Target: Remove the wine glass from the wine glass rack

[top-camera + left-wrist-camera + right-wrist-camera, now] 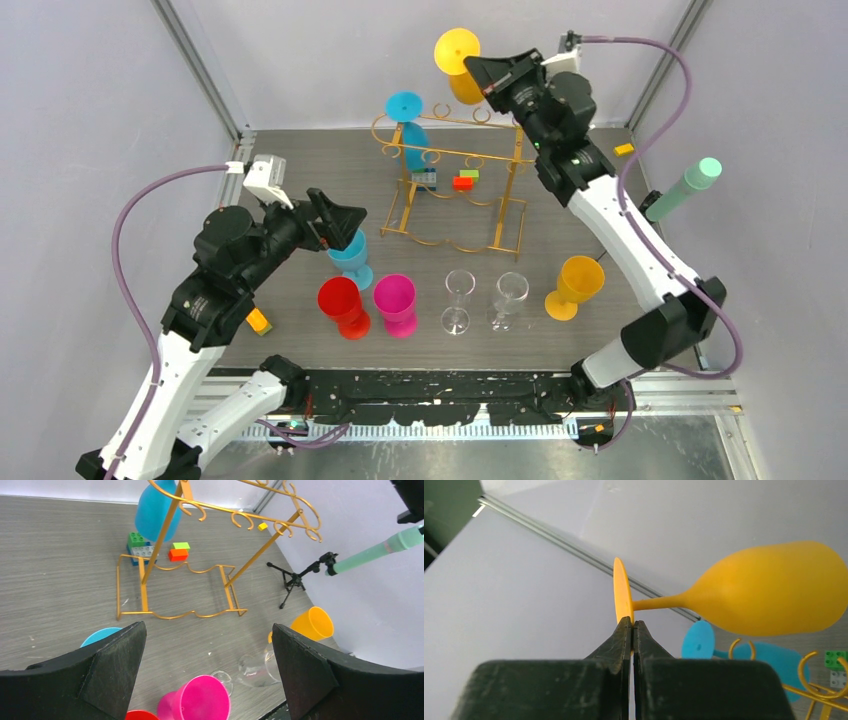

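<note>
My right gripper (480, 70) (632, 623) is shut on the flat foot of a yellow-orange wine glass (466, 86) (774, 595). The glass is held upside down in the air, above and behind the middle of the gold wire wine glass rack (460, 124) (144, 592), free of its hooks. A blue wine glass (414, 146) (152, 510) (774, 657) hangs upside down at the rack's left end. My left gripper (345, 225) (208, 630) is open and empty, hovering over the cups in front of the rack, to its left.
In front of the rack stand a blue cup (350, 258), a red cup (340, 300), a pink cup (395, 298), two clear glasses (458, 295) and an orange goblet (578, 282). Toy bricks (440, 180) lie behind the rack. A mint cylinder (685, 190) juts in at the right.
</note>
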`<action>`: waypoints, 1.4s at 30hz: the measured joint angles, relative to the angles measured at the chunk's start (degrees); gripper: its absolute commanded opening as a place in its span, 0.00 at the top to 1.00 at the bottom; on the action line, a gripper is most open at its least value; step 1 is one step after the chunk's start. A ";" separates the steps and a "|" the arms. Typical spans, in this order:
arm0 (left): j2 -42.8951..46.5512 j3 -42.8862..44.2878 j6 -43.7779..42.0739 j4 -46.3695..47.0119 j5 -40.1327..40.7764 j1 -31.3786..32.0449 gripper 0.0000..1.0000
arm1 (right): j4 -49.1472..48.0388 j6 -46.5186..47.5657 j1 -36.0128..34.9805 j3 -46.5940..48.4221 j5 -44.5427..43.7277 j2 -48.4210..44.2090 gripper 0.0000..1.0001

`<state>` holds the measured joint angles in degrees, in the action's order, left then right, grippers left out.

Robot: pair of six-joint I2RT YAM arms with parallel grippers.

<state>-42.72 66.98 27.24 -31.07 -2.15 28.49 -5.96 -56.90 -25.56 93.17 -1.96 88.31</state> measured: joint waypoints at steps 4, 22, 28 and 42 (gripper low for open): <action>-0.66 -0.11 3.13 1.90 -1.33 0.00 0.00 | -0.04 -0.70 0.04 -0.48 2.23 -5.66 1.00; -17.20 -10.43 48.09 42.49 -16.48 0.00 0.00 | -6.54 -23.67 0.04 -18.78 15.65 -28.70 1.00; -21.07 -10.43 54.80 52.02 -17.51 0.00 0.00 | -10.03 -31.87 0.04 -24.65 18.60 -29.99 1.00; -24.96 -9.79 57.59 61.68 -18.80 -0.37 0.07 | -9.70 -37.24 0.04 -27.34 19.21 -35.21 1.00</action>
<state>-67.68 57.19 84.84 30.61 -20.95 28.12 -15.66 -94.15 -25.52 65.82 17.26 53.10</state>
